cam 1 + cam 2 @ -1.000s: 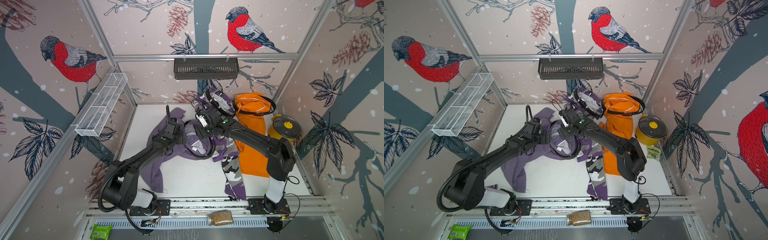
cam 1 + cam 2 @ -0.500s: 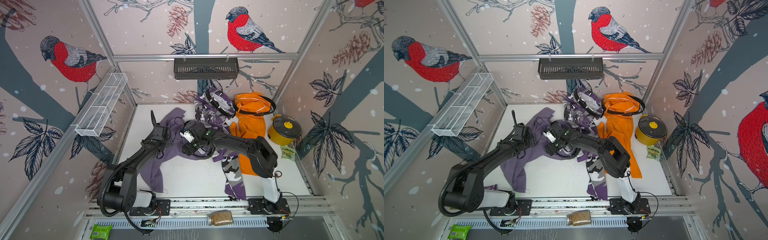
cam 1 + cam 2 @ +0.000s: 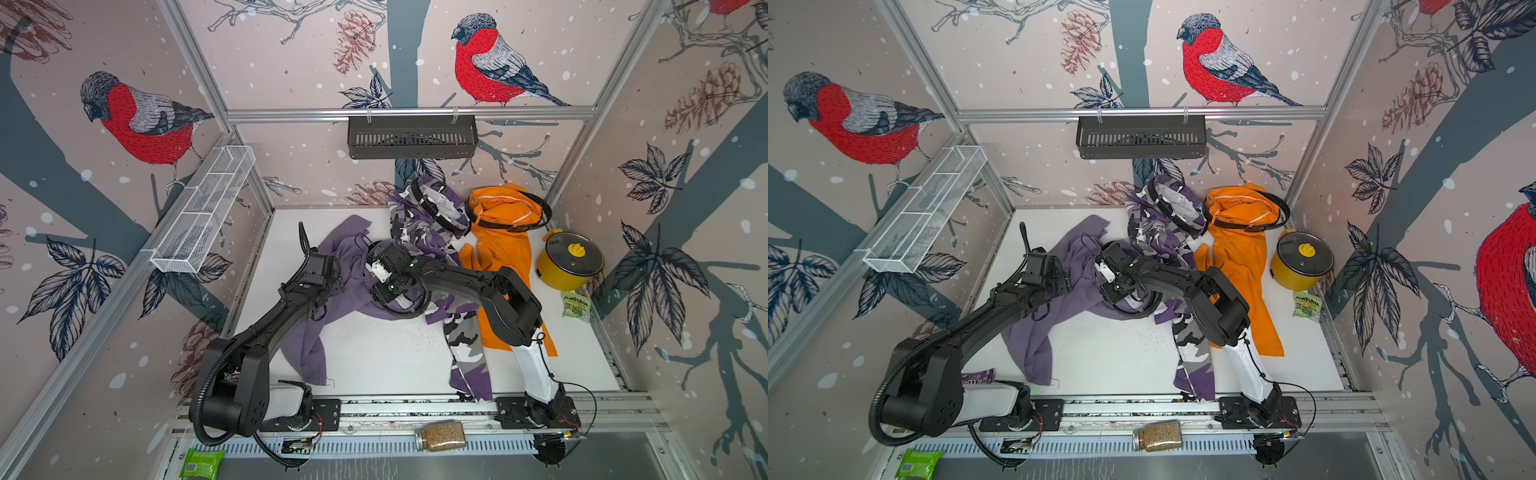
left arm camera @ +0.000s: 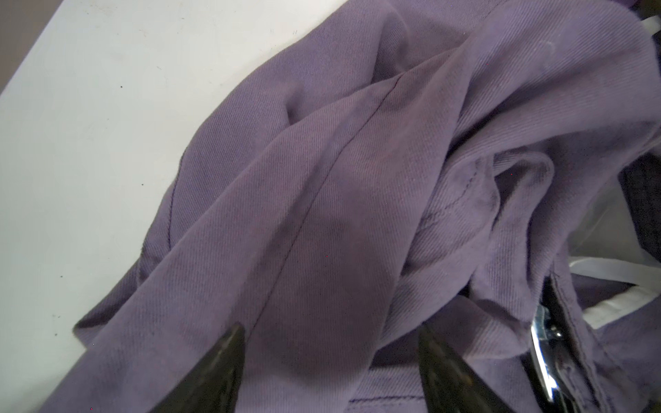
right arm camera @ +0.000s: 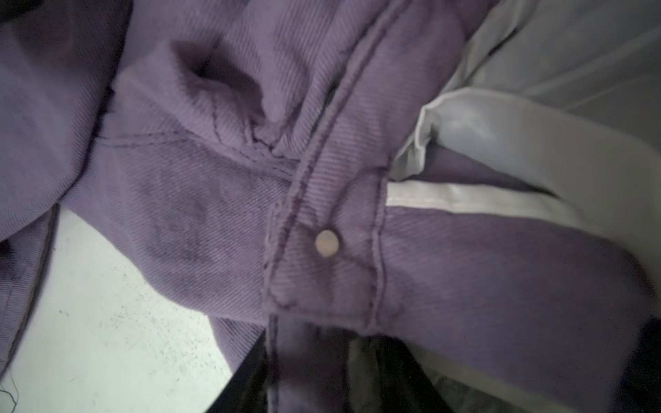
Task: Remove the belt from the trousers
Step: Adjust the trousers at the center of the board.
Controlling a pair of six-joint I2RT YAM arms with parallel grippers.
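Lilac trousers (image 3: 316, 332) are crumpled left of centre on the white table (image 3: 386, 361). One leg is trailed toward the near edge and the waist is turned to the right. Orange trousers (image 3: 503, 266) are laid along the right side with the waist at the far wall. Camouflage trousers (image 3: 465, 345) are stretched between the two, from the far wall to the near edge. A yellow pot (image 3: 569, 262) is set at the far right, just beside the orange pair.

The left gripper (image 4: 331, 327) is lowered onto the left part of the lilac cloth. Its two dark fingers (image 4: 229, 357) are seen apart with a ridge of cloth between them, and whether that cloth is pinched cannot be told. The right gripper (image 3: 380, 272) is set down on the lilac waist. In the right wrist view only dark blurred shapes are shown beside the waistband, so it cannot be told whether it is open or closed.

A black belt (image 3: 405, 313) is looped around the lilac waist, its near curve resting on the table. A second belt (image 3: 432, 214) is threaded round the camouflage waist and a third belt (image 3: 545, 210) round the orange waist. A shiny buckle (image 4: 543, 343) is seen at the lilac waist in the left wrist view, and a pale stud (image 5: 326, 243) is set in the waistband.
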